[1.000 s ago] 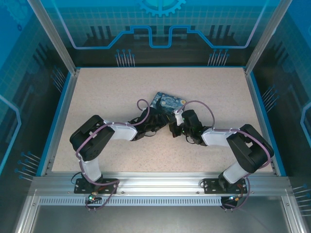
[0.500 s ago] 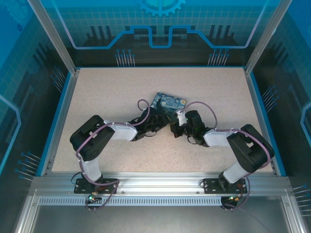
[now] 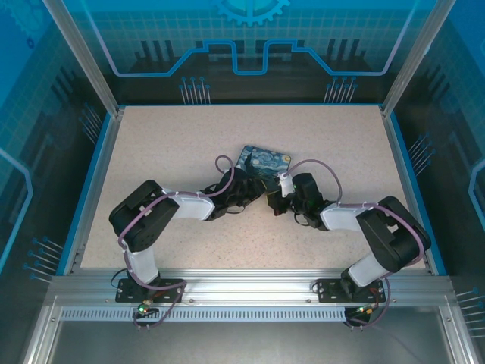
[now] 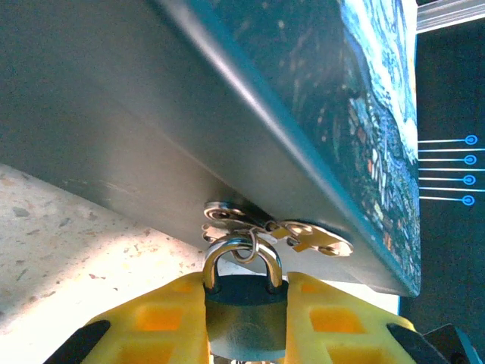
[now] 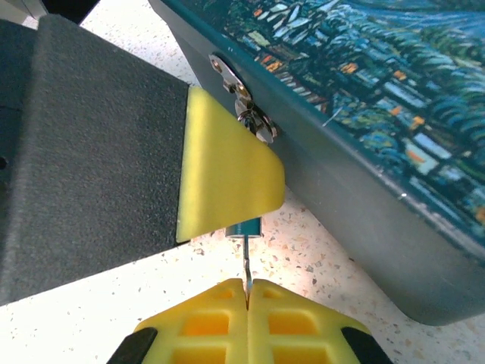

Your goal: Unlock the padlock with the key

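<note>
Two arms, top external: left gripper (image 3: pixel 255 196) and right gripper (image 3: pixel 276 203) meet tip to tip just in front of the near edge of the tin (image 3: pixel 265 158), mid-table (image 3: pixel 167 152). Fine detail between the tips cannot be resolved at this range.
Left wrist, grip: left gripper (image 4: pixel 244 292) clamps the padlock (image 4: pixel 244 326) body from both sides with its yellow fingers (image 4: pixel 163 318).
Left wrist, shackle: shackle (image 4: pixel 242 254) is threaded through the hasp (image 4: pixel 303 235) on the tin's (image 4: pixel 250 91) side wall. Both legs enter the padlock body.
Right wrist, grip: right gripper (image 5: pixel 248 292) has its fingers pressed together on the key (image 5: pixel 247 267), thin blade projecting upward.
Right wrist, contact: blade tip meets the underside of the padlock (image 5: pixel 244 227). Depth of insertion cannot be told.
Right wrist, occlusion: one yellow finger (image 5: pixel 223 182) of the left gripper covers most of the padlock. The hasp (image 5: pixel 241 95) is visible above it on the tin (image 5: pixel 394 114).
</note>
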